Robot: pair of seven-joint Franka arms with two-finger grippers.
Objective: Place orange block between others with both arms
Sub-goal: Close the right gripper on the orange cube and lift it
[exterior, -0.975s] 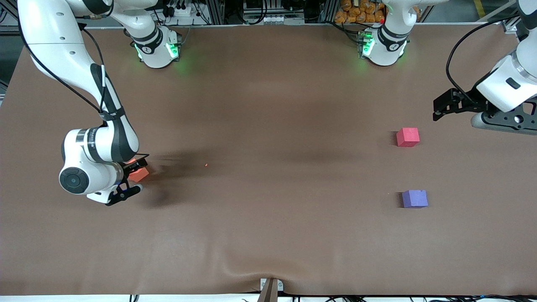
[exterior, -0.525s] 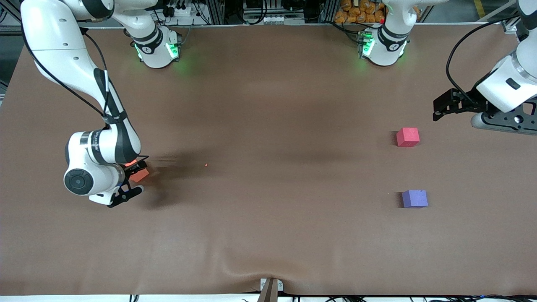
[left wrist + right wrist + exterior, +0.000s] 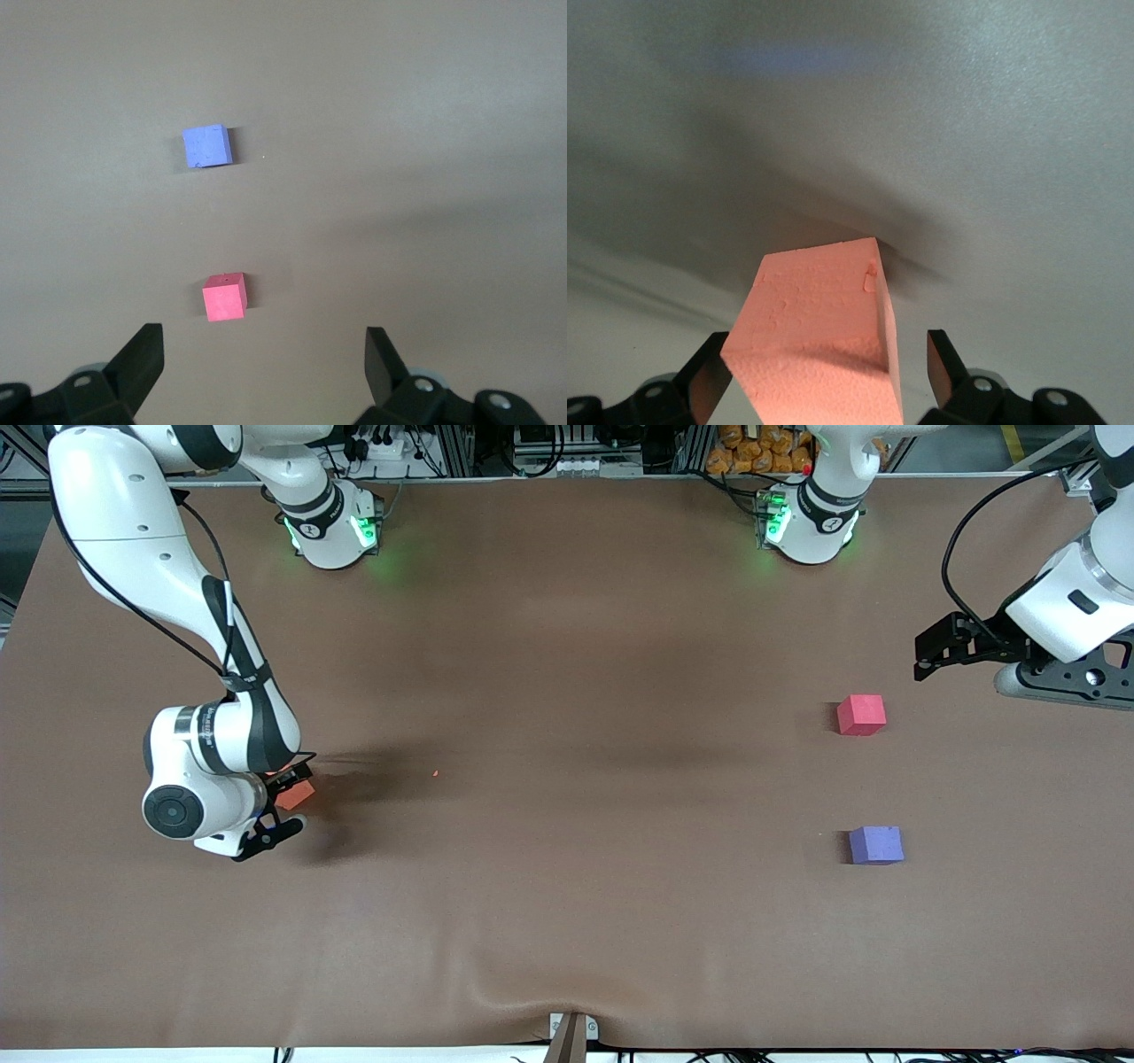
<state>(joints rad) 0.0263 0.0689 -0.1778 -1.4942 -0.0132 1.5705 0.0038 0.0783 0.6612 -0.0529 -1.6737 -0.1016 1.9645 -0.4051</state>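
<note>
Right gripper (image 3: 282, 803) astride small matte orange foam cube (image 3: 295, 794), fingers wide, not yet gripping | cube slightly turned between fingers | left gripper (image 3: 939, 657) waits open, empty, above red-pink cube (image 3: 861, 715).

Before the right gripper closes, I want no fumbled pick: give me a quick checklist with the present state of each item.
1. orange block between the right gripper's fingers: ok, one finger on each side in the right wrist view.
2. Fingers open with gaps to the block: ok.
3. Block resting on the table: ok, it appears not yet lifted.
4. Slot between red-pink cube and purple-blue cube: ok, bare table between them.
5. left gripper open and waiting above, over the table near the red-pink cube: ok.
6. Block square to the fingers: not ok, it looks slightly turned.
</note>
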